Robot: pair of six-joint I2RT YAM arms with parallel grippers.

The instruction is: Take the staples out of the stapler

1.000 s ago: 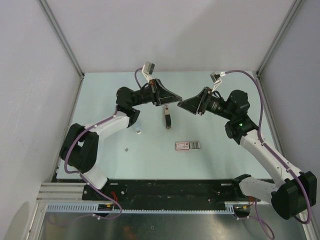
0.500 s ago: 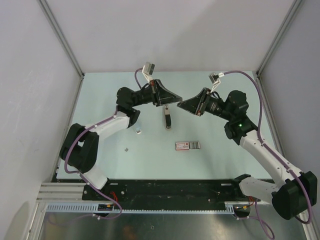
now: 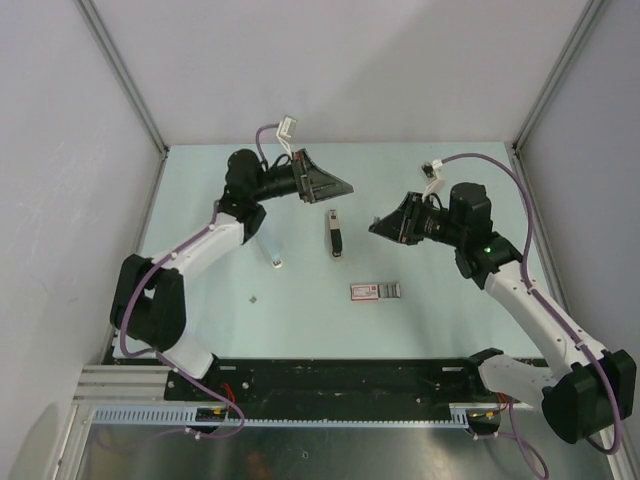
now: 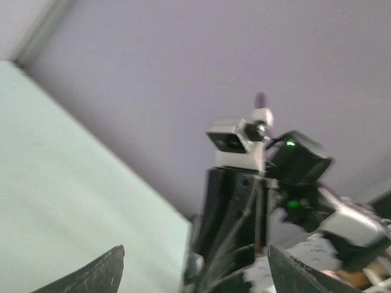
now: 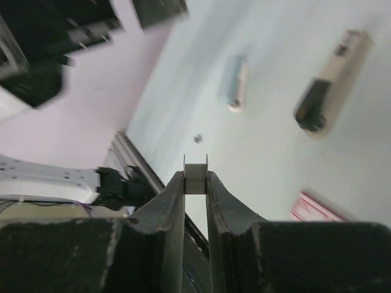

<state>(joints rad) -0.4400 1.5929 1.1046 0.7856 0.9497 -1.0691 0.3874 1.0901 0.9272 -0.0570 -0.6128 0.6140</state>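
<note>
Stapler [image 3: 335, 236] is laid flat near the centre of the pale green table [image 3: 440, 170], with its long axis set from 12 to 6 o'clock in the overhead view; it is touched by neither arm. The left gripper [image 3: 338, 185] is held above the table at 12 o'clock from the stapler, and in the left wrist view its fingers [image 4: 109, 273] are spread wide with nothing between them. The right gripper [image 5: 195, 180] is held at about 3 o'clock from the stapler, apart from it, and is clamped on a small pale strip of staples [image 5: 195, 174], which is pinched between the fingertips and projects just past them. A flat red-and-white box [image 3: 375, 291] is placed near the stapler at 5 o'clock. A light-blue oblong item [image 5: 235, 82] with a white end is seen at 8 o'clock from the stapler, and a tiny dark speck [image 3: 254, 298] is found farther out toward 7 o'clock.
</note>
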